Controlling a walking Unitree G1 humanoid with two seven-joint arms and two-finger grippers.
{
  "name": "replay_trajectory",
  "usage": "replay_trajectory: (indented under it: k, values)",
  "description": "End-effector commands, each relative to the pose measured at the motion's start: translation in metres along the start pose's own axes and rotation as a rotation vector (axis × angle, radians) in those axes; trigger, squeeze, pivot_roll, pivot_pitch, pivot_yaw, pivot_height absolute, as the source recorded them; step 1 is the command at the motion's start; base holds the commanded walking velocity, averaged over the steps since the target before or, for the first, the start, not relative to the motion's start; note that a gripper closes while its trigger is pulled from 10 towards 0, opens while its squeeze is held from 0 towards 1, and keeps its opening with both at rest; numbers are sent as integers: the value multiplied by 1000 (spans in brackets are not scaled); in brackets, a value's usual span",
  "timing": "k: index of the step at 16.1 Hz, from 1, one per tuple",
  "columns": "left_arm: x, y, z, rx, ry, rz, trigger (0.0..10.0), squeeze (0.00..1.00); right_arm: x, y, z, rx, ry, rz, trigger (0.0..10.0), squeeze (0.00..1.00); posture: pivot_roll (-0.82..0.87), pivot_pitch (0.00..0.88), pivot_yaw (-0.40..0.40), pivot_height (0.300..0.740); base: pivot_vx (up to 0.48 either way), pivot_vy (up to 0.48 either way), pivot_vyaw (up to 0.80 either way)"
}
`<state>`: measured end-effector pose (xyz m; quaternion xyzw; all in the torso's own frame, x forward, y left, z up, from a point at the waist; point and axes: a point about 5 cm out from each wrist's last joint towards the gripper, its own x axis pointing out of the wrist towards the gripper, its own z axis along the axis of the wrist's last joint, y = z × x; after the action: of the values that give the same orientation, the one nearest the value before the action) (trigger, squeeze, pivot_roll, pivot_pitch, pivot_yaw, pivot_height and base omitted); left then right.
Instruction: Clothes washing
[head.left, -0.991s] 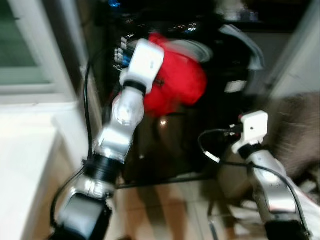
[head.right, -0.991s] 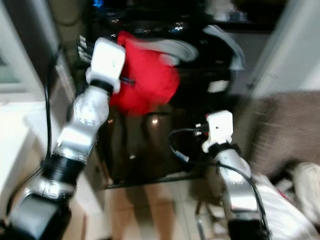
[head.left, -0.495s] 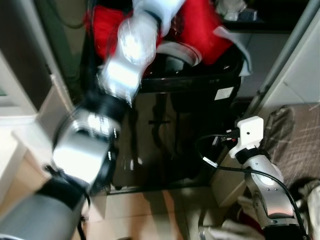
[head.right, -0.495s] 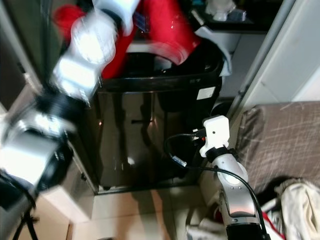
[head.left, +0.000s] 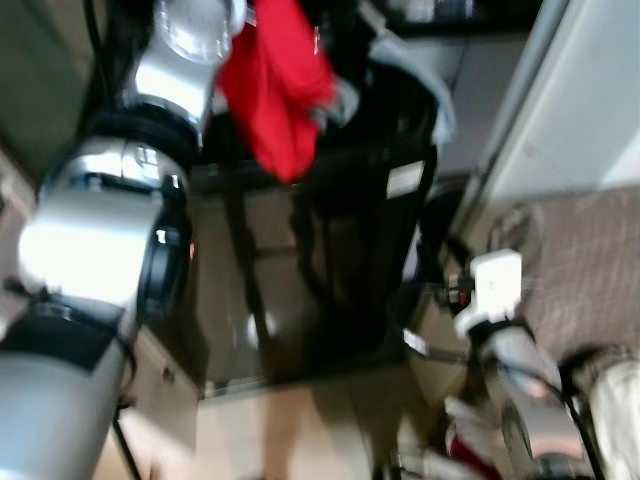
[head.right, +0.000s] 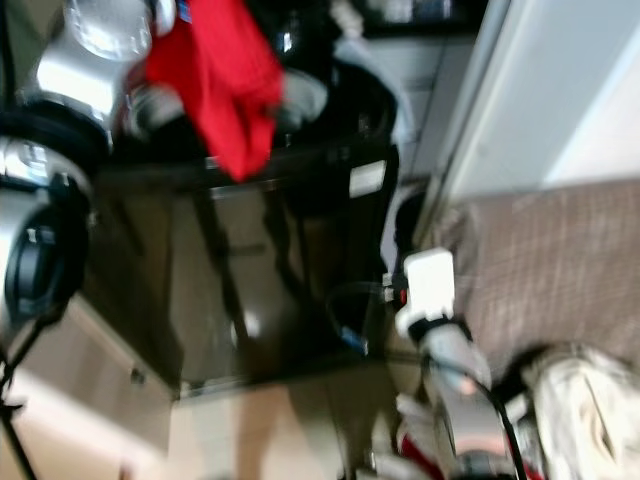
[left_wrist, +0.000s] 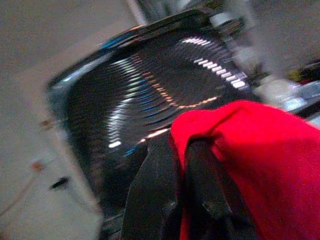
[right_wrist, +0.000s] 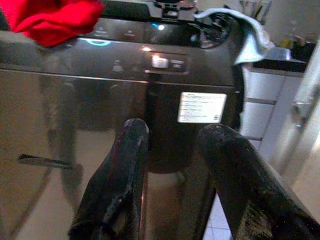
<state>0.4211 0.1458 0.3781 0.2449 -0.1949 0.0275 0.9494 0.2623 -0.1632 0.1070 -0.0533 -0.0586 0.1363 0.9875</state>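
Left gripper (left_wrist: 182, 200): we see it clenched on a red garment (head.left: 275, 85), apparently hanging over the black washing machine's (head.left: 300, 270) open top. Right gripper (right_wrist: 172, 180): fingers parted, grasping nothing, low before the machine's front.

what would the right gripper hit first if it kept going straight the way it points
Probably the dark front panel of the washing machine: the right gripper, fingers apart and empty, points straight at it, near the white label. Depth is unclear.

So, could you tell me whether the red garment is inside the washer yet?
Not yet: the red garment hangs from the left gripper above the washer.
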Motion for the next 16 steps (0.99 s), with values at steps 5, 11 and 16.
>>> replay_trajectory:
  k: [5, 11, 16]
  values:
    - [3, 15, 17, -4, -52, 50, 0, 0, 1, 0, 4, -11, -16, 2, 10000, 0, -136, 0, 58, 740, 0, 0, 0]
    - [3, 15, 17, -4, -52, 50, 0, 0, 1, 0, 4, -11, -16, 2, 10000, 0, -136, 0, 58, 740, 0, 0, 0]
    - [3, 21, 3, 139, 7, 18, 0, 0, -35, 13, 1, -22, 21, -15, 10000, 0, -346, 190, 194, 740, 0, 0, 0]
